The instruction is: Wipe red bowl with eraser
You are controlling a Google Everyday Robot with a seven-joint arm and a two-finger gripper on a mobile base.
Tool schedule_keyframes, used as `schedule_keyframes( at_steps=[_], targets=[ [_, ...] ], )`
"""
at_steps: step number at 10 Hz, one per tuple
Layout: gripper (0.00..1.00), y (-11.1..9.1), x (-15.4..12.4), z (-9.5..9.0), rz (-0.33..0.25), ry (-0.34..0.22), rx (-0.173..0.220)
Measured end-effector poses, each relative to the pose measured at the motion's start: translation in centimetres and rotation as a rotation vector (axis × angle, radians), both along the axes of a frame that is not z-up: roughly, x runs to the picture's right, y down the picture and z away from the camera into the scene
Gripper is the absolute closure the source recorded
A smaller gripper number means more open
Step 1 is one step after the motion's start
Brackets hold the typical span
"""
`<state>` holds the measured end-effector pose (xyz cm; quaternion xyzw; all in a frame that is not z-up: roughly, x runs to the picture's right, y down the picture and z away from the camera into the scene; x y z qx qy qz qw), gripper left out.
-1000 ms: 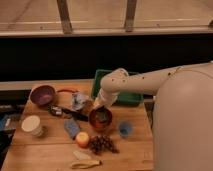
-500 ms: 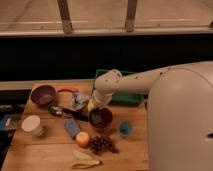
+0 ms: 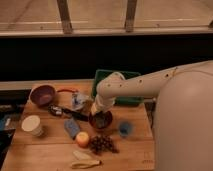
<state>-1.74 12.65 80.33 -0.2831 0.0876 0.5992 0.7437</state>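
A dark wall under a railed window backs a wooden table (image 3: 45, 150). The robot's white body (image 3: 185, 120) fills the right side. Its arm (image 3: 145, 83) reaches left over a green tray (image 3: 131, 100), bends at a rounded elbow, and drops steeply toward the table's middle. The gripper (image 3: 101, 118) hangs just over the red bowl (image 3: 93, 122), fingers together. The bowl stands directly beneath it, just in front of the tray. Something dark lies in the bowl below the fingertips, but whether that is the eraser cannot be told. A purple bowl (image 3: 42, 94) stands well to the left, with a white cup (image 3: 32, 125) in front of it. A blue-grey pad (image 3: 72, 128) and an apple (image 3: 82, 139) lie near the red bowl's left. Grapes (image 3: 102, 144) lie just in front of it and a small blue cup (image 3: 125, 129) to its right.
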Motion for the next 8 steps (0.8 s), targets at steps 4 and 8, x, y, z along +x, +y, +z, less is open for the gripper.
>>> schedule_keyframes(
  at_steps=[4, 8],
  targets=[
    [1.00, -1.7, 1.7, 2.9, 0.023, 0.065, 0.010],
    [1.00, -3.9, 0.8, 3.5, 0.031, 0.058, 0.048]
  ],
)
